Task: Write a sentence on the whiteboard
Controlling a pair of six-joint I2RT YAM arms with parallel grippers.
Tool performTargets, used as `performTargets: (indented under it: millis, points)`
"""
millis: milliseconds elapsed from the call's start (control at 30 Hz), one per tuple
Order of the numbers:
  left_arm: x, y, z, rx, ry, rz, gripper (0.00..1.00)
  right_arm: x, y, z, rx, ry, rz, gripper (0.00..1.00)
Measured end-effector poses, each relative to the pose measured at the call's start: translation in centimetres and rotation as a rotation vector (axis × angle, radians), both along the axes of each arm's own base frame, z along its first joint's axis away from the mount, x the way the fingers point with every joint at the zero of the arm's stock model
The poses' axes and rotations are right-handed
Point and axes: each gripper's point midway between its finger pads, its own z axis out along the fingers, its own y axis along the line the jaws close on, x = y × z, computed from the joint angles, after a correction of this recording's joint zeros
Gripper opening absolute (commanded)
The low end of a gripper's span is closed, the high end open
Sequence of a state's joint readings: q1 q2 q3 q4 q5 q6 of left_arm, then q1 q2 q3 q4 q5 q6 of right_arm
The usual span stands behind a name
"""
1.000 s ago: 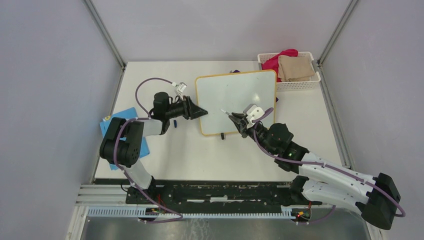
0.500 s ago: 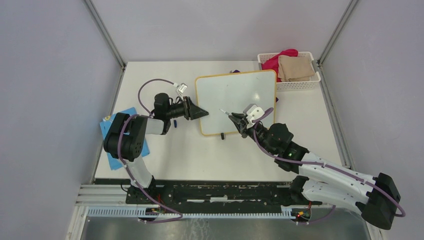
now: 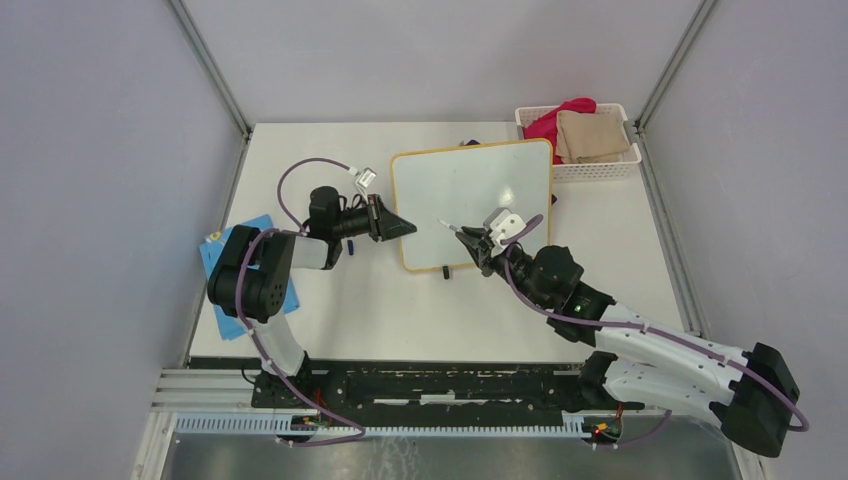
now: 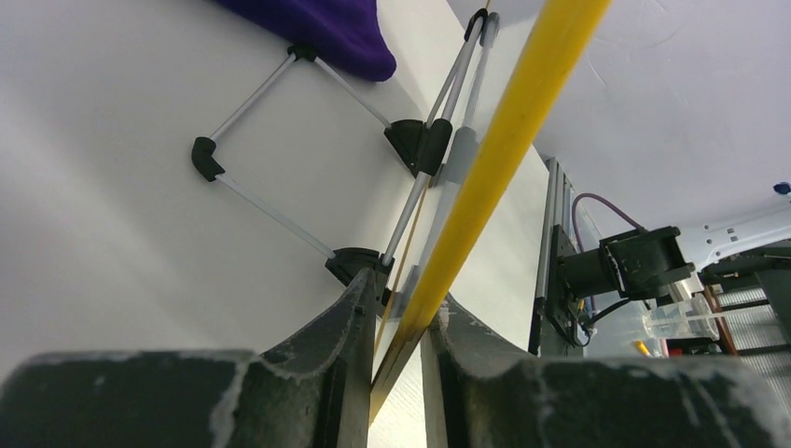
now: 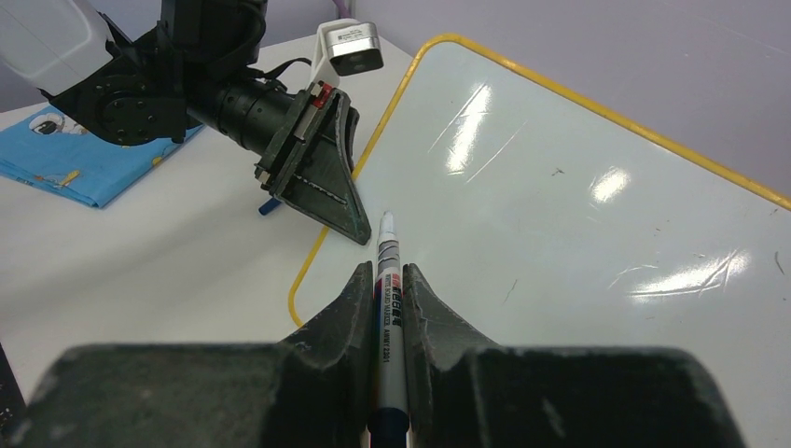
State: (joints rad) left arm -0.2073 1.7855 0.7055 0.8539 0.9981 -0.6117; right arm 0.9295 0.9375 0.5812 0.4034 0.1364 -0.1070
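Our left gripper (image 4: 399,322) is closed on the yellow-orange frame of the whiteboard (image 3: 470,190), pinching its left edge. Our right gripper (image 5: 389,273) clamps a marker (image 5: 388,245) whose tip points over the board's left part; we cannot tell whether it touches. The board sits mid-table, just beside a basket (image 3: 592,172). We see it glossy white, faintly scuffed, round-cornered, raised on thin legs with black feet (image 4: 207,159).
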Motion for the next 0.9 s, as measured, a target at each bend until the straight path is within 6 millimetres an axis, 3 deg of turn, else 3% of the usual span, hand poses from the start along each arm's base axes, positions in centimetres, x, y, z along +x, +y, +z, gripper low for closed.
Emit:
performTargets:
  millis: [400, 567, 900]
  points:
    - [-0.1, -0.1, 0.0, 0.001, -0.006, -0.007, 0.17, 0.4, 0.4, -0.8, -0.006, 0.017, -0.011, 0.0]
    - [-0.1, -0.1, 0.0, 0.003, -0.013, -0.009, 0.11, 1.6, 0.9, -1.3, -0.017, 0.034, -0.064, 0.0]
    - [0.0, 0.0, -0.1, 0.009, -0.031, -0.011, 0.02, 4.2, 2.3, -0.3, -0.012, 0.036, -0.178, 0.0]
